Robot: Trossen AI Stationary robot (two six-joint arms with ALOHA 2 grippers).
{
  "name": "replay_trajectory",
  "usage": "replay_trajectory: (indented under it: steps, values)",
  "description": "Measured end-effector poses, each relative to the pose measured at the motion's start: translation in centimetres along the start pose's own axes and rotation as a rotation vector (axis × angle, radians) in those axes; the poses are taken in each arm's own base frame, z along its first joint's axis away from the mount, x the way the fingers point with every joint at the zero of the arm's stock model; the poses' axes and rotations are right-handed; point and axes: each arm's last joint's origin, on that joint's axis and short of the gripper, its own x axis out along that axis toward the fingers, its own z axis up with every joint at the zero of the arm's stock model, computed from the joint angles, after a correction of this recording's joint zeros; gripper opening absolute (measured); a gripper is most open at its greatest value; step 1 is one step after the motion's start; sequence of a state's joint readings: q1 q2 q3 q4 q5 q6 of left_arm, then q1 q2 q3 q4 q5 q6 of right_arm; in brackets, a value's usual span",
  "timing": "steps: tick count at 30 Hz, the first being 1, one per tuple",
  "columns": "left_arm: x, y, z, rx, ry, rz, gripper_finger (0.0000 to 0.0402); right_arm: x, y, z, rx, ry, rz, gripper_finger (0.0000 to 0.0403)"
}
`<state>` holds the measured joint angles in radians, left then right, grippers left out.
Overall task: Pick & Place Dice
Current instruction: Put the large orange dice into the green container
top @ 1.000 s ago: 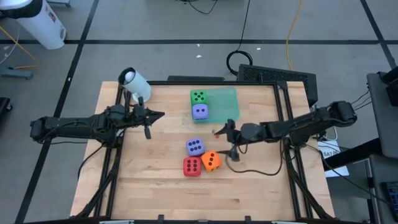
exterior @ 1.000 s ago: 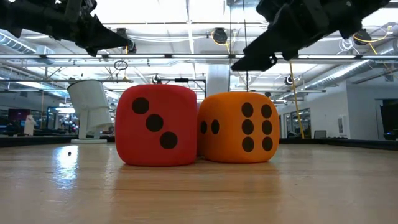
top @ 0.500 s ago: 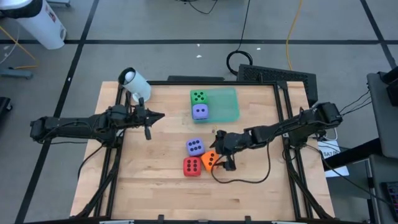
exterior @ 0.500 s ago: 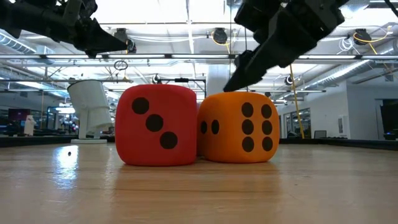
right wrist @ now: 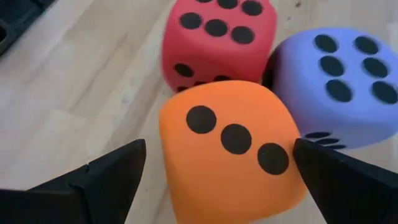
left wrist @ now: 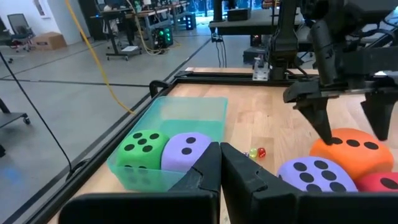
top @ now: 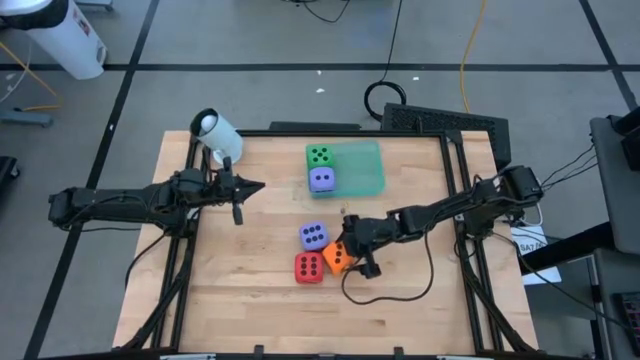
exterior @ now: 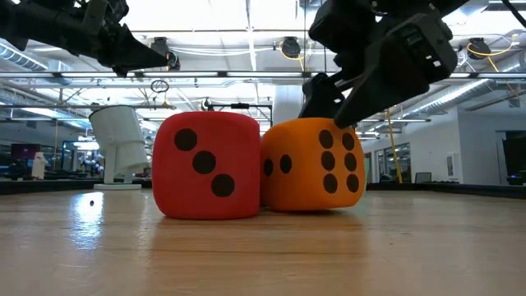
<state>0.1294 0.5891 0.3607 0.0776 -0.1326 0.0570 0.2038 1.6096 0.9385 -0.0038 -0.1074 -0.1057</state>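
My right claw (top: pixel 349 256) reaches low across the wooden table (top: pixel 250 300), fingers wide apart straddling the orange die (top: pixel 338 259), workshop behind.

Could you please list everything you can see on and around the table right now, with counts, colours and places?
green die: 1, green, in the tray's left part
purple die in tray: 1, purple, in the tray beside the green die
green tray: 1, translucent green, at the table's far edge
purple die on table: 1, purple, mid-table
red die: 1, red, beside the orange die
orange die: 1, orange, between the right gripper's open fingers
white camera: 1, white, far left corner of the table
table: 1, light wood
left gripper: 1, dark, shut, hovering over the table's left side
right gripper: 1, dark, open, down around the orange die
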Motion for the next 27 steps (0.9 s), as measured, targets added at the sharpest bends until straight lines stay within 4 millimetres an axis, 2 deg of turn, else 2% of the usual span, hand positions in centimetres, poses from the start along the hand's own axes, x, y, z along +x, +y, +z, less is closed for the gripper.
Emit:
replay_trajectory:
  steps: [11,16,22,27]
  values:
    - [0.0,0.0,0.0,0.012,0.0,0.0,0.0008,1.0,-0.2,-0.4,-0.011,0.018,-0.035,0.04]
    - [0.0,0.0,0.0,0.011,0.002,0.0,0.0008,0.9,-0.1,-1.6,0.054,0.139,-0.021,0.0396]
    - [0.0,0.0,-0.1,0.013,0.007,0.0,0.0008,0.7,1.8,-1.7,0.034,0.166,0.082,0.0371]
    - [0.0,0.0,-0.1,0.013,0.006,0.0,0.0008,0.0,3.0,-0.9,-0.046,0.123,-0.001,0.0357]
